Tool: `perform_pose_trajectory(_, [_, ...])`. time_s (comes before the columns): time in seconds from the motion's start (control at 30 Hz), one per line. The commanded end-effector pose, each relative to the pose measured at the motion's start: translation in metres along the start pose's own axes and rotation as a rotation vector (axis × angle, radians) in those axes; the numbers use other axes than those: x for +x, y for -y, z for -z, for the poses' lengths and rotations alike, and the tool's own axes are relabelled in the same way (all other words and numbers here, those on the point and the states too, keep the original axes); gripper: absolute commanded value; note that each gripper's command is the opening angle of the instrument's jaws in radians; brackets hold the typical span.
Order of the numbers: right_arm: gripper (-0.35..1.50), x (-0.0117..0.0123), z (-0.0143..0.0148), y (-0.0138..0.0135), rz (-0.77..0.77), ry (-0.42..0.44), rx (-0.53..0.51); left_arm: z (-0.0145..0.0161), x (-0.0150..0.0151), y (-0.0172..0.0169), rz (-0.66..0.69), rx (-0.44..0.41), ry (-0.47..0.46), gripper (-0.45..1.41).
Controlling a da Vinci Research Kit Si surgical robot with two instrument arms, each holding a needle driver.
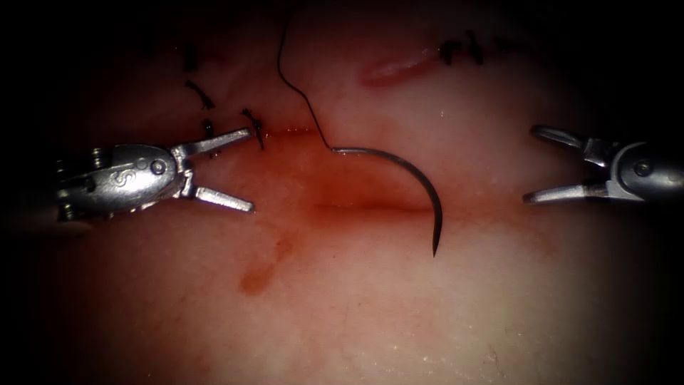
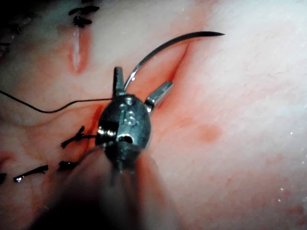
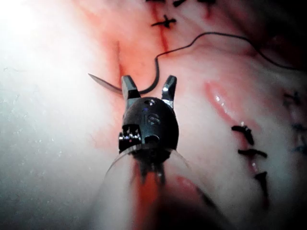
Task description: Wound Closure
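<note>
1. Lying free on the tissue (image 1: 399, 306), the needle (image 1: 410, 171) arches across the cut (image 1: 370, 207); its tip points down just below the cut line, and neither tool holds it.
2. The thread (image 1: 299, 93) runs from the needle's blunt end upward over the tissue.
3. The left claw (image 1: 251, 169) is released, jaws spread wide and holding nothing, at the left of the cut beside dark stitches (image 1: 251, 122).
4. The right claw (image 1: 529, 164) is also released, jaws apart and holding nothing, well to the right of the needle.
5. Red fluid (image 1: 260, 274) stains the tissue around the cut.
</note>
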Motion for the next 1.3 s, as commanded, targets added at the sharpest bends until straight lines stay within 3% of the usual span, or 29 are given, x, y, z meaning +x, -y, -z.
perform_pose_trajectory(0.03, [0.56, 0.0002, -0.0011, 0.0000, 0.001, -0.004, 0.001, -0.0007, -0.0001, 0.0003, -0.002, 0.000, -0.001, 0.67])
perform_pose_trajectory(0.2, [0.73, 0.0003, -0.0012, 0.0000, 0.000, -0.008, -0.004, -0.0007, 0.0001, 0.0002, -0.007, 0.001, 0.000, 0.67])
perform_pose_trajectory(0.4, [0.73, 0.0003, -0.0012, 0.0000, 0.006, -0.008, -0.004, -0.0016, 0.0010, -0.0006, 0.034, 0.023, 0.013, 0.69])
perform_pose_trajectory(0.57, [0.73, 0.0002, -0.0012, -0.0001, 0.006, -0.010, -0.006, -0.0029, 0.0015, -0.0014, -0.109, 0.026, 0.025, 0.64])
perform_pose_trajectory(0.93, [0.74, 0.0003, -0.0004, -0.0006, 0.003, -0.023, -0.004, -0.0095, 0.0019, -0.0017, -0.170, 0.103, 0.046, 0.70])
perform_pose_trajectory(1.3, [0.73, 0.0002, 0.0004, -0.0014, 0.000, -0.027, -0.018, -0.0129, 0.0022, -0.0026, -0.229, 0.102, 0.040, 0.67])
